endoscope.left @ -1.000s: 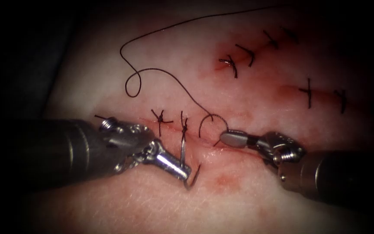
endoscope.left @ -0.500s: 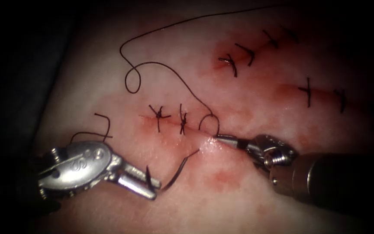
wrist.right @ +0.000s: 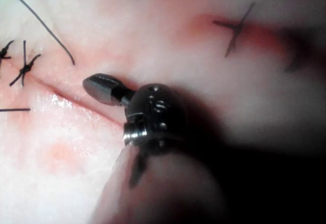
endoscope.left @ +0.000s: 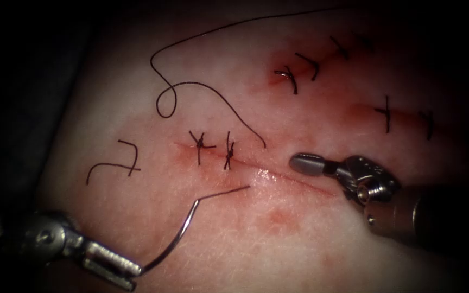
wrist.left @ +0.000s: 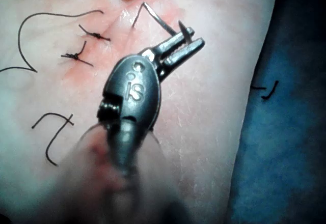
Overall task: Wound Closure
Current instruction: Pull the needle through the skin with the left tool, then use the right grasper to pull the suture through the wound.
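1. We see the left tool [endoscope.left: 116, 264] with its jaws closed on the needle [endoscope.left: 191, 217], gripping it at one end of the curve, below and left of the cut [endoscope.left: 294, 182]. The left wrist view shows the same clamp on the needle [wrist.left: 162, 23].
2. The needle arcs up from the jaws toward the cut. Its far end lies well below the cut, below and left of the second knot; only a short stretch of thread runs from it toward the cut.
3. Half a second ago the left tool sat higher and closer to the cut, so the needle has been drawn down and leftward.
4. The right tool [endoscope.left: 306, 163] hovers just above the cut on its right part, jaws closed and holding nothing; it has let go and lifted off the wound edge.
5. The thread [endoscope.left: 213, 92] loops over the upper tissue and ends just above the cut.
6. Done so far, as we judge: two knotted stitches [endoscope.left: 214, 151] on the cut's left part. The stretch to their right is still unclosed, so at least one more stitch remains.
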Robot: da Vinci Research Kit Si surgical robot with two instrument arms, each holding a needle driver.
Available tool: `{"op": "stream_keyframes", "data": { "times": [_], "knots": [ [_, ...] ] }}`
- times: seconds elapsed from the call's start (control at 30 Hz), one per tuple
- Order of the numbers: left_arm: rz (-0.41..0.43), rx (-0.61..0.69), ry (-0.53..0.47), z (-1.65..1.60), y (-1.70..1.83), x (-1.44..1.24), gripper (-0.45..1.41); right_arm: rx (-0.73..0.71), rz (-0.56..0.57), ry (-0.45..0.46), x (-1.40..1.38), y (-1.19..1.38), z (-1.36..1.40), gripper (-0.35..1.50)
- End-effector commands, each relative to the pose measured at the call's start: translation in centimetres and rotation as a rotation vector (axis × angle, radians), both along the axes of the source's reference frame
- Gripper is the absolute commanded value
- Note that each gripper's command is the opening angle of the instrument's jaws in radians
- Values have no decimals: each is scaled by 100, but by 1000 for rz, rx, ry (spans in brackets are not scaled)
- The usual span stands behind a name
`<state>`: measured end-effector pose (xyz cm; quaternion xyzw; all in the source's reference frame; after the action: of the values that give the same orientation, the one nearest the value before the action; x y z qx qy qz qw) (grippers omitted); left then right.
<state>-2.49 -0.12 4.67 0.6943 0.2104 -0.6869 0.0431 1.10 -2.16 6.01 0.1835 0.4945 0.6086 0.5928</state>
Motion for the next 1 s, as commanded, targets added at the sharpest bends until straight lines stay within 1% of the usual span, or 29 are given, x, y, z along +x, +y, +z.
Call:
{"op": "stream_keyframes", "data": {
  "times": [0.03, 0.07, 0.1, 0.13, 0.17, 0.2, 0.23, 0.3, 0.33, 0.4, 0.57, 0.67, 0.8, 0.93, 1.0],
  "knots": [
    [-20, -20, -19, 1, -1, -3, -45, -8, -8, -2, 8, -2, -1, 44],
    [-20, -20, -19, 1, -1, -3, -45, -8, -8, -2, 8, -2, -1, 44],
    [-33, -27, -28, -1, 1, -2, -45, -20, -14, -10, 9, -3, -4, 66],
    [-63, -51, -50, -7, 4, 0, -45, -50, -28, -28, 13, -5, -12, 83],
    [-81, -64, -59, -10, 6, 1, -45, -68, -36, -38, 16, -6, -15, 91],
    [-100, -75, -71, -13, 9, 3, -45, -95, -46, -56, 19, -8, -20, 106],
    [-116, -81, -81, -16, 11, 5, -45, -118, -54, -72, 23, -9, -23, 110],
    [-151, -92, -102, -21, 16, 9, -45, -168, -85, -70, 31, -12, -29, 118],
    [-151, -92, -102, -21, 16, 9, -45, -168, -85, -70, 31, -12, -29, 118],
    [-180, -109, -118, -28, 21, 16, -45, -239, -141, -76, 44, -15, -34, 128],
    [-239, -130, -145, -38, 28, 27, -45, -339, -236, -128, 63, -23, -37, 127],
    [-272, -139, -154, -45, 31, 34, -45, -392, -293, -172, 80, -32, -38, 122],
    [-300, -155, -172, -51, 33, 40, -45, -421, -306, -194, 88, -33, -34, 118],
    [-337, -157, -211, -58, 37, 49, -45, -431, -327, -211, 91, -31, -32, 117],
    [-350, -150, -205, -59, 42, 55, -45, -443, -346, -228, 99, -32, -32, 115]
  ]
}}
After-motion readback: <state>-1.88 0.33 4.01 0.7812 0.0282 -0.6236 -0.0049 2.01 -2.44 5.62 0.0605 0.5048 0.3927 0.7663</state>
